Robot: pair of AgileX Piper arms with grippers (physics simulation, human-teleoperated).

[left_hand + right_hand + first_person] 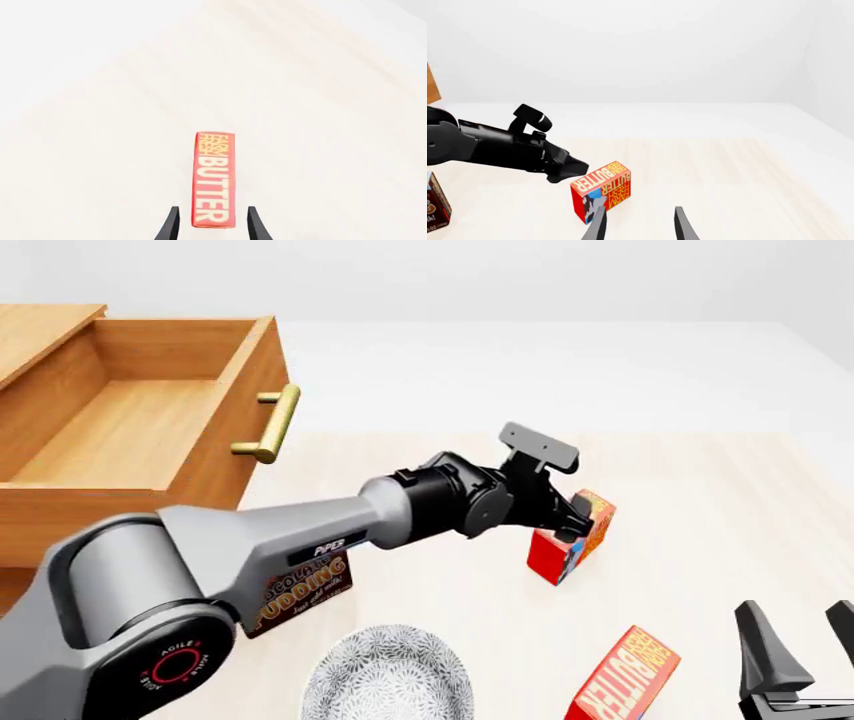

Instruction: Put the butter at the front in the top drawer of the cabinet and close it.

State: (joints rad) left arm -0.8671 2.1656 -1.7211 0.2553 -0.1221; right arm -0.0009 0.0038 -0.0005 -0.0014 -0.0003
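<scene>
On tabletop, butter (571, 540): upright, mid-right, well apart from open top drawer (120, 430).
Left claw (579, 515): spread, straddling carton top, no pinch yet.
Tip: centre, drop lower, squeeze flat sides.

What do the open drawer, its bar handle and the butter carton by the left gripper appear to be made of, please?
The top drawer looks like warm-brown wood with a matte finish: faint grain streaks run along its floor and walls. Its handle looks like polished brass, golden with a soft sheen. The butter at the left gripper seems to be printed cardboard, with flat faces, sharp edges and lettering, though the render leaves that open.
</scene>
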